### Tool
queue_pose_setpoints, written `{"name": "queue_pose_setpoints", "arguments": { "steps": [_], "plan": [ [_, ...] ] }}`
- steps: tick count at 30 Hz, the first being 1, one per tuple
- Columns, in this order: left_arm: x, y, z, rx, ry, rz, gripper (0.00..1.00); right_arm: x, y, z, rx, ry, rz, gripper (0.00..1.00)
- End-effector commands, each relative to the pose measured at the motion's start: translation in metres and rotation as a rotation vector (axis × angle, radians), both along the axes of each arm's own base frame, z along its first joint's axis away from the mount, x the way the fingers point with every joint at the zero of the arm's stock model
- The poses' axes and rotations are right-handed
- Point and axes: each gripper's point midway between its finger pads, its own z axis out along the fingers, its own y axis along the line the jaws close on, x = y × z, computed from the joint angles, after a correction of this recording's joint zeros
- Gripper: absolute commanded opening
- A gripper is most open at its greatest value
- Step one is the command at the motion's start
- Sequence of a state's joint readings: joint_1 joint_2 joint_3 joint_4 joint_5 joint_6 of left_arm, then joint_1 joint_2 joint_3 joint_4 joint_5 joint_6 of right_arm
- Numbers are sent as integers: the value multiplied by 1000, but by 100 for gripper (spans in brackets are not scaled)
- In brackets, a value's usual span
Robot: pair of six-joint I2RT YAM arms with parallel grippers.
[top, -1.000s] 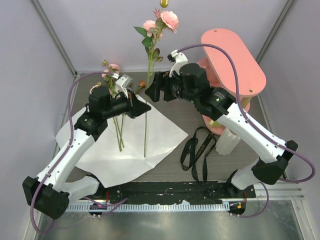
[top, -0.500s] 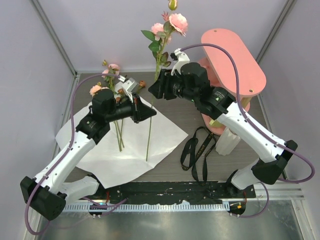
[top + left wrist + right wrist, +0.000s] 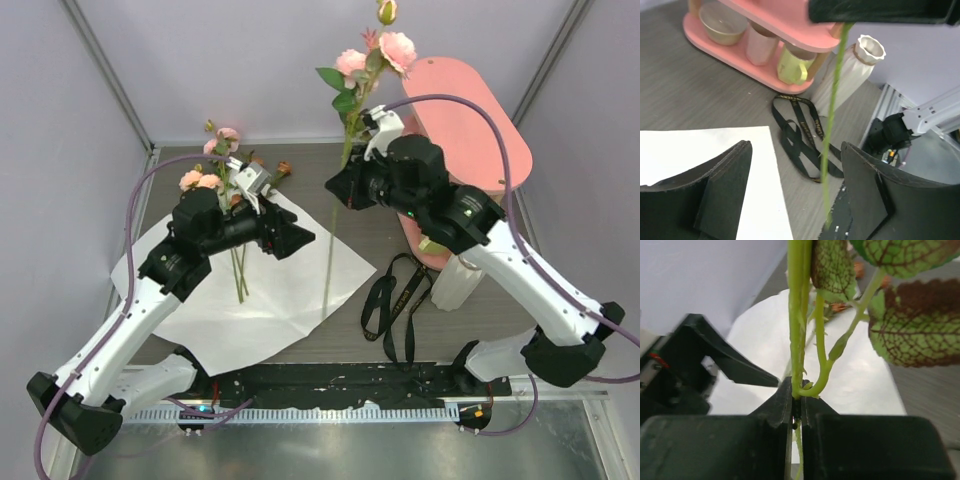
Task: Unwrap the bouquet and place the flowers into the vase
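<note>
**Right gripper**, black, two-fingered: jaws clenched on the thin green stem of a long artificial rose spray, just below a fork that bears veined green and rust leaves. The rose spray hangs upright with its pink blooms at the top. Its lower end is over the near edge of a sheet of white wrapping paper spread flat on the grey table; whether it touches the sheet cannot be told.

**Left gripper**: jaws released and wide apart, grasping nothing. The stem hangs just beyond its fingertips, nearer one than the other.

**Surroundings:** other pink and peach artificial flowers lie on the far-left part of the paper. The small white ribbed ceramic vase stands upright just beside the pink two-tier oval shelf, apart from the spray. A black ribbon lies loose between paper and vase.
</note>
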State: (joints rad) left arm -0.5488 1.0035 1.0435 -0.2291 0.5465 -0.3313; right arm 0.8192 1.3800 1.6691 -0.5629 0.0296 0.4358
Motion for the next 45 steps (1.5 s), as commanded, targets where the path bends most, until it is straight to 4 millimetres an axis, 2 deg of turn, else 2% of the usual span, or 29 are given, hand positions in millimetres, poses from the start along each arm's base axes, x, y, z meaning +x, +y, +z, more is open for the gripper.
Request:
{"name": "queue_pose_setpoints", "arguments": {
  "steps": [1,2,3,4,5,7,8,11,13,16,18,22,28,33,36,39,43,45],
  "plan": [
    [-1,14,34,-32,-119,71,79,-16,-107,78,-65,-226,-280,1],
    [-1,15,36,-34,-121,74,81,-21,-126,78,-124,-237,-312,1],
    [-1,15,36,-35,-124,76,82,-26,-143,87,-136,-261,-355,1],
    [0,16,36,-33,-124,80,82,-36,-174,111,-113,-307,-442,1],
    [0,16,36,-33,-123,85,82,-42,-193,113,-160,-322,-484,1],
    [1,17,35,-32,-120,90,82,-57,-230,135,-145,-366,-577,1],
    [0,17,37,-35,-122,88,82,-61,-251,138,-181,-380,-651,1],
    [1,16,35,-35,-120,90,82,-72,-289,153,-244,-434,-764,1],
    [2,17,34,-32,-117,96,82,-78,-306,167,-265,-459,-818,1],
    [6,17,30,-24,-107,110,82,-79,-325,171,-391,-472,-887,1],
    [6,17,30,-22,-107,111,82,-82,-337,174,-412,-487,-943,1],
    [7,17,28,-20,-102,113,82,-76,-334,165,-455,-480,-964,1],
    [8,16,25,-15,-96,111,82,-60,-315,152,-482,-480,-938,1],
    [9,16,25,-12,-96,115,82,-55,-308,147,-468,-483,-924,1],
    [9,16,23,-9,-91,115,82,-52,-302,134,-470,-482,-903,1],
    [10,15,22,-7,-86,116,82,-52,-301,137,-442,-490,-905,1],
    [11,15,20,-4,-77,115,82,-47,-291,141,-414,-497,-878,1],
    [11,15,22,-7,-84,117,82,-41,-281,135,-414,-498,-852,1]
  ]
}}
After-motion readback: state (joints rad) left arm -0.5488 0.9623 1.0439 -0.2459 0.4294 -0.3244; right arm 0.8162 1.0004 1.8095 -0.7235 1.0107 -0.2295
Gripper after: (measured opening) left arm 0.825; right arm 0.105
